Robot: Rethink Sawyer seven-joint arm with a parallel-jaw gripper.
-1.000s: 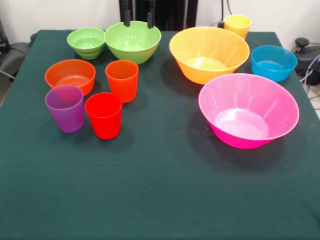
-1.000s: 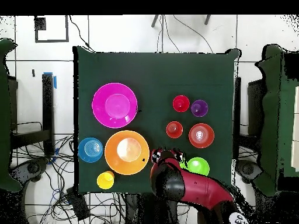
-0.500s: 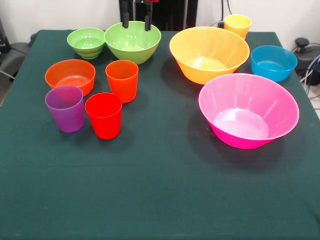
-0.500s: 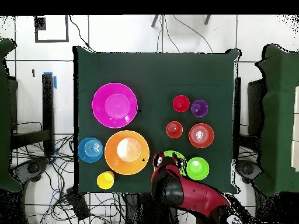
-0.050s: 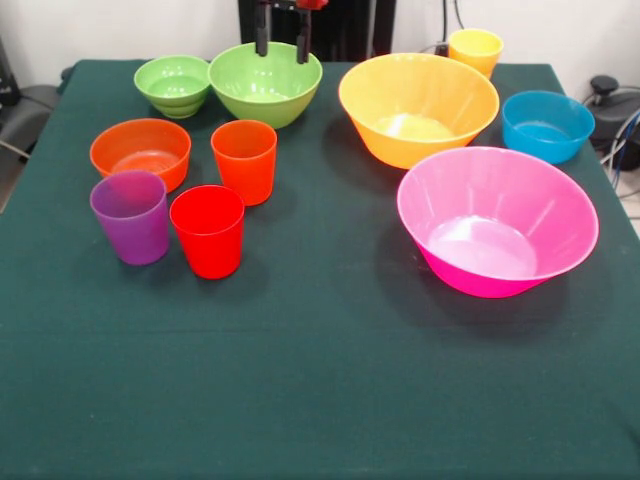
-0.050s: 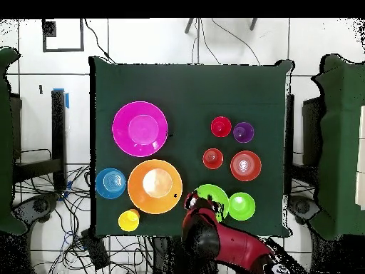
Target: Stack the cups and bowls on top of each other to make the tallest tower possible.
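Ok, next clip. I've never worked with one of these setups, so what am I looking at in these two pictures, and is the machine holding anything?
It is a red and black robot arm at a table covered in dark green cloth. One picture is taken from across the table, facing the robot; the other looks straight down from above, turned half round.

On the cloth stand ten plastic pieces, all separate, nothing stacked yet. Bowls: large pink, large yellow-orange, medium light green, small green, small orange and small blue. Cups: purple, red, orange and yellow.

The gripper hangs open over the medium light green bowl, its two dark fingers apart, holding nothing.
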